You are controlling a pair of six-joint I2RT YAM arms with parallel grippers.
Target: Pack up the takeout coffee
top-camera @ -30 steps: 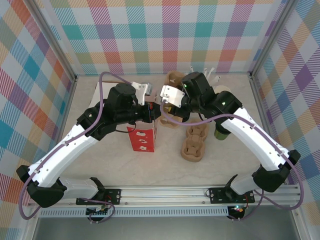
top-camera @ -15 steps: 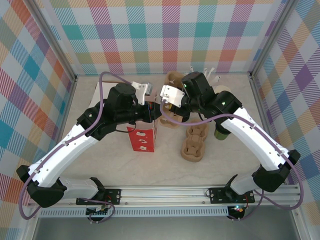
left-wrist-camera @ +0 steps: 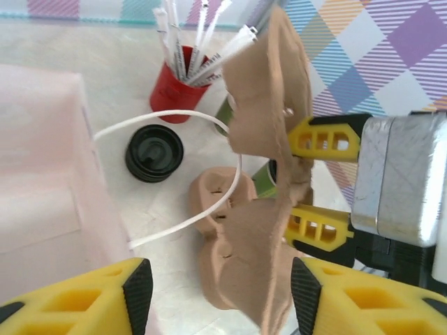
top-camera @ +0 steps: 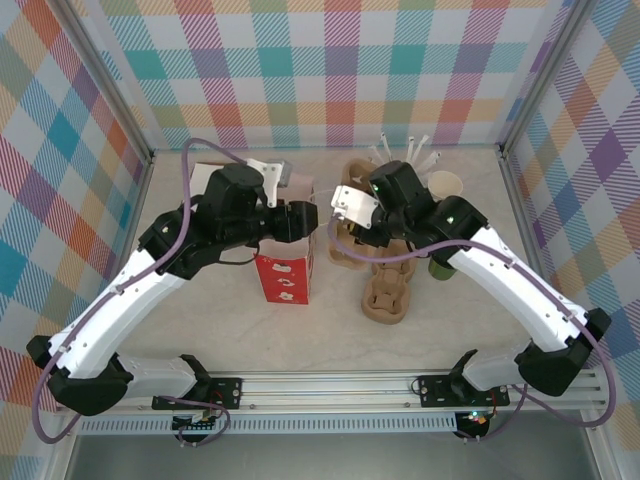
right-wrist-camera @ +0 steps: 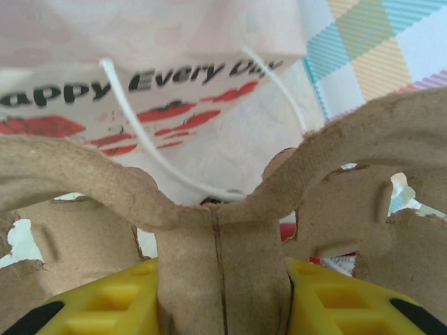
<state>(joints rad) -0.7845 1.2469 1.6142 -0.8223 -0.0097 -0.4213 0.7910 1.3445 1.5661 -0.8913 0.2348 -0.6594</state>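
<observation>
Half spread on the left gripper (left-wrist-camera: 220, 296): yellow fingers apart, nothing between them, just beside the open top of the red paper bag (top-camera: 283, 278). Clamped tight on the right gripper (right-wrist-camera: 222, 296): the centre rib of a cardboard cup carrier (left-wrist-camera: 265, 91), held upright next to the bag's white handle. Probably the takeout coffee (top-camera: 440, 268), that green cup half hidden under the right arm, standing on the table, well apart from the bag.
</observation>
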